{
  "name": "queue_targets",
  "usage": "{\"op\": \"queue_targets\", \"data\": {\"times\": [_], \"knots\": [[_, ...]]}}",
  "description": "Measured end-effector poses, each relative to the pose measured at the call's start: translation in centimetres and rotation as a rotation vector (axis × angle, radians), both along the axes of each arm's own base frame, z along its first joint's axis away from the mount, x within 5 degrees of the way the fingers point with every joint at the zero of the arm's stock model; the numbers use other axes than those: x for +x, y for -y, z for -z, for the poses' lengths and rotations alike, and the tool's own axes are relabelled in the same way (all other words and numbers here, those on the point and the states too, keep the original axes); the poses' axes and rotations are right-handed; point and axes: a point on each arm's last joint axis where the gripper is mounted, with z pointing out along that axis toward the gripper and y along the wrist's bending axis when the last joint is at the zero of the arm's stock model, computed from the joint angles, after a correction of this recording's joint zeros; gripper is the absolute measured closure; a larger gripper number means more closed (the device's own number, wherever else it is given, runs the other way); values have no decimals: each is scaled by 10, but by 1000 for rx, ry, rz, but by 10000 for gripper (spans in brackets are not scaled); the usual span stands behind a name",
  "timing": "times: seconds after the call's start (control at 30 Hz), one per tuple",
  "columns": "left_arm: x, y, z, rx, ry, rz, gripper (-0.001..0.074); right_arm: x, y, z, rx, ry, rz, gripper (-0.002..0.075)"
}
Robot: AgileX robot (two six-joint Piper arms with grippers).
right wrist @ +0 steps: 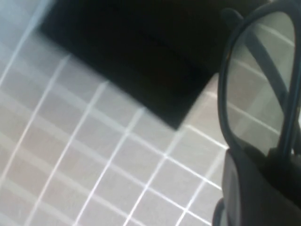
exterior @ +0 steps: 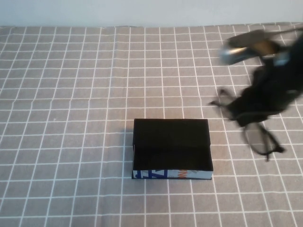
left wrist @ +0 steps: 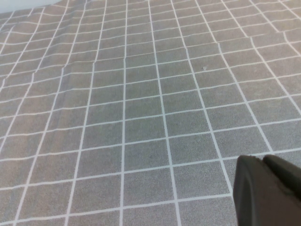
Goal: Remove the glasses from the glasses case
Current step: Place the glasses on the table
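Now glasses [exterior: 255, 130] in right gripper [exterior: 258, 111]

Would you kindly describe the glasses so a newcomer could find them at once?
Start at the open black rectangular box with the white printed front on the grey checked tablecloth. To its right, the right gripper holds black thick-framed plastic glasses above the cloth. The left gripper is elsewhere.

Raised overview, two close wrist views

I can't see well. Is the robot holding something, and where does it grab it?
The right gripper holds the glasses near the frame's middle; the left gripper holds nothing.
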Motion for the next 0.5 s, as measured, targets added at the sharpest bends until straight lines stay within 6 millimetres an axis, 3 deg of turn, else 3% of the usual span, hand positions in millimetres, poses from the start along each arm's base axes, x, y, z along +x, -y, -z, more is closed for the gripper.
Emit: {"op": "queue_targets", "data": {"times": [0.1,0.17,0.37,0.5], "knots": [[0,0,0,0,0,0,739,-1,34,9,69,5,184,669],[0,0,0,0,0,0,739,-3,44,24,103,-4,255,669],[0,0,0,0,0,0,739,-7,46,93,102,-81,341,669],[0,0,0,0,0,0,739,-3,46,125,105,-94,390,669]]}}
